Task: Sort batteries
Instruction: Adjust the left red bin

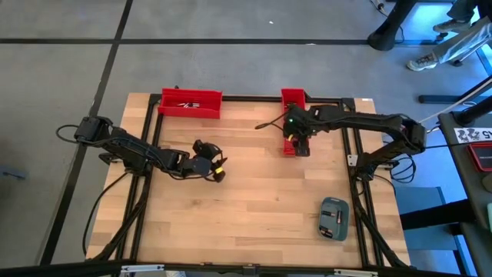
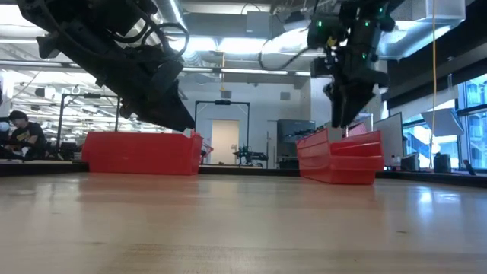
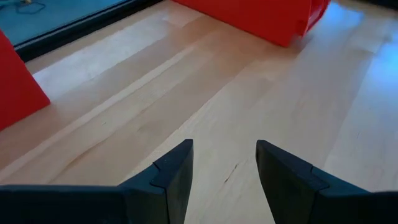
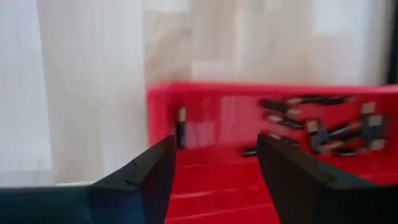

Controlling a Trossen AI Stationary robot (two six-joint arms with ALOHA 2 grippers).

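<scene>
Right gripper [image 1: 298,146] hovering over the narrow red bin [image 4: 211,118] at the far edge of the desk [image 1: 261,208], pointed down into it; jaws apart, nothing between them in the right wrist view. Batteries [image 4: 323,127] piled loose in the far part of that bin, one lone cell [image 4: 181,127] standing near the bin's side wall; all lying beyond the jaws, none touched. Probably poised there to pick a cell out of the bin for sorting, or just after letting one go; cannot tell which. Left gripper [image 1: 217,171] moving low over bare desk, well apart from the narrow red bin on its right side, jaws apart and empty, tilted toward the wood. Wide red bin [image 1: 190,103] also at the desk's far edge, farther left of the narrow bin. Grey-blue case [image 1: 334,218] near the front right of the desk, well away from the narrow bin, lying flat, untouched.
</scene>
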